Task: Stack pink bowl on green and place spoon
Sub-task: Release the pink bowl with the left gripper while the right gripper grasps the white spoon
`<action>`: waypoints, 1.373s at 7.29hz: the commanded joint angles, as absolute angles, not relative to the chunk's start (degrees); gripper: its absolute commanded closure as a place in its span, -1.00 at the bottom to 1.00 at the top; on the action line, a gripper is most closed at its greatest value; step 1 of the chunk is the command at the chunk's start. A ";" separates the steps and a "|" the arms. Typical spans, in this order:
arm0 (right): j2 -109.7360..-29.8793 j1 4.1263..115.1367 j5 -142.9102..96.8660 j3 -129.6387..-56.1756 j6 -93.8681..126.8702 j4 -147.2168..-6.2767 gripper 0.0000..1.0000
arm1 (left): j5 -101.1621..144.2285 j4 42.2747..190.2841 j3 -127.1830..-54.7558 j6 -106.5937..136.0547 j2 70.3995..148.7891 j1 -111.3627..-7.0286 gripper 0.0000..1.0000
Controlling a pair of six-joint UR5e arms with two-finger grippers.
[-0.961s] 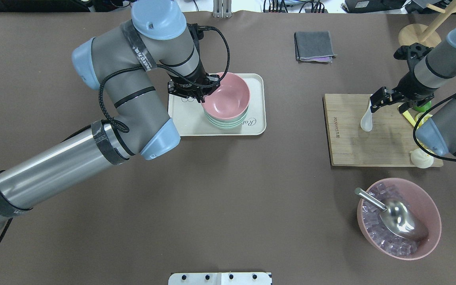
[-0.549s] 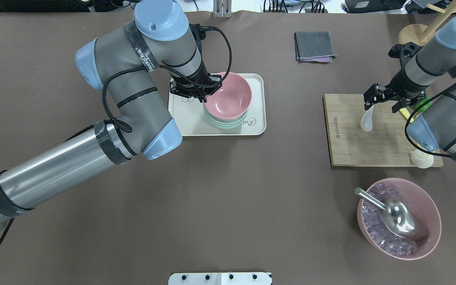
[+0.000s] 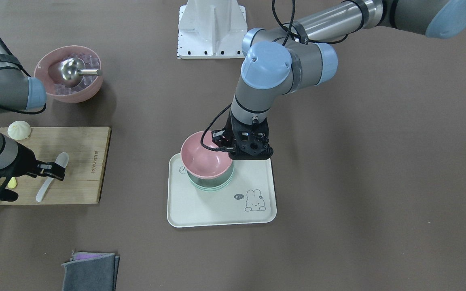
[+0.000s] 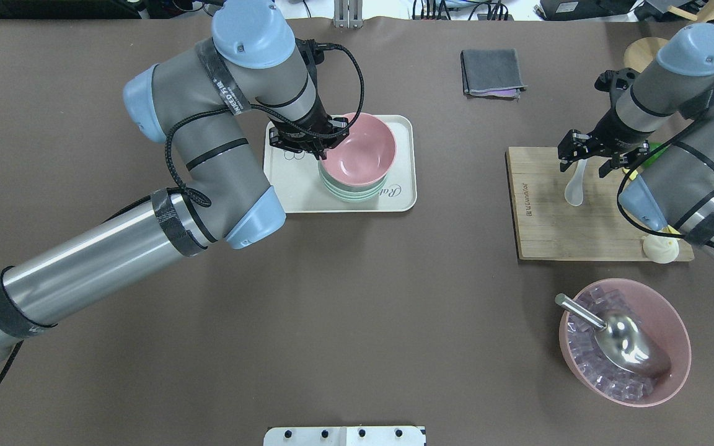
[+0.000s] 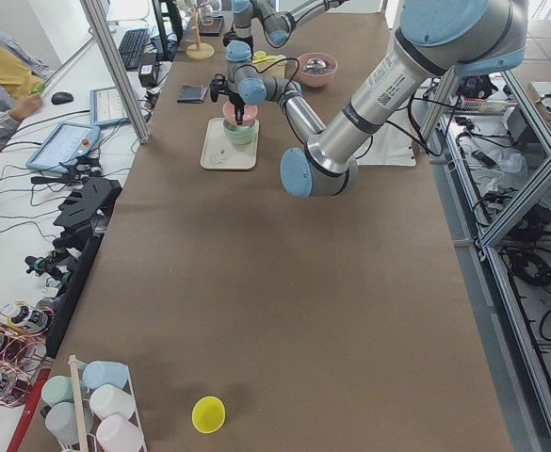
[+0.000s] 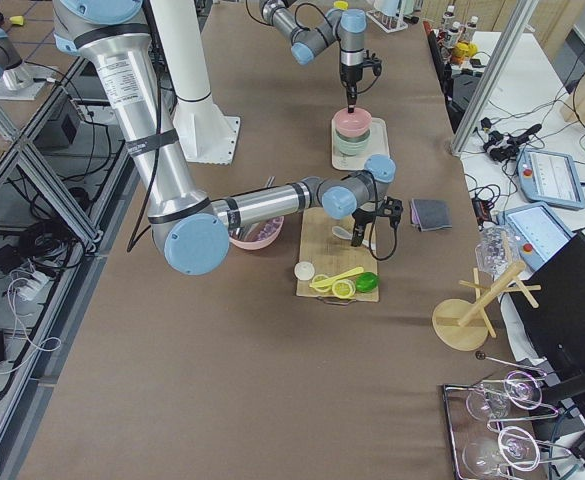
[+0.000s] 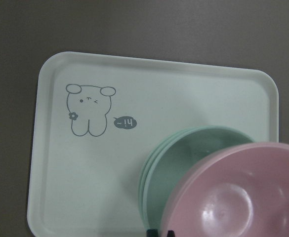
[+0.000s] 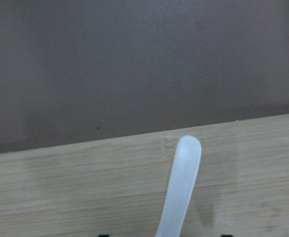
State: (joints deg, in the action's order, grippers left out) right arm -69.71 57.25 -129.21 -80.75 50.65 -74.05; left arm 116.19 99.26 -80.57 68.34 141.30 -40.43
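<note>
Pink bowl [image 4: 362,152] in left end effector [image 4: 322,153].

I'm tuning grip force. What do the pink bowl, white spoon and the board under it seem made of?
The pink bowl: probably plastic or melamine, satin; even colour, soft highlight. The spoon: likely milky white plastic, smooth; slightly translucent look. The board: wood or bamboo, matte; parallel grain strips.

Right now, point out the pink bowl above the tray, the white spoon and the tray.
pink bowl [image 4: 360,152]: overhead view, inside bottom.
white spoon [image 4: 574,195]: overhead view, rounded scoop end.
tray [image 3: 212,211]: front-facing view, bare floor beside the rabbit drawing.
</note>
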 commanded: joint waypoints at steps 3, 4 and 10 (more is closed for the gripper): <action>-69.08 56.87 -131.64 -77.07 52.65 -68.12 1.00 | 116.10 99.23 -81.91 68.55 141.42 -40.60 -0.96; -67.95 58.17 -135.23 -77.17 52.73 -68.20 1.00 | 116.10 99.14 -82.44 68.55 141.42 -40.78 -0.96; -67.41 59.77 -136.42 -78.32 52.30 -68.73 0.08 | 116.10 98.79 -84.02 68.55 139.75 -42.89 -0.96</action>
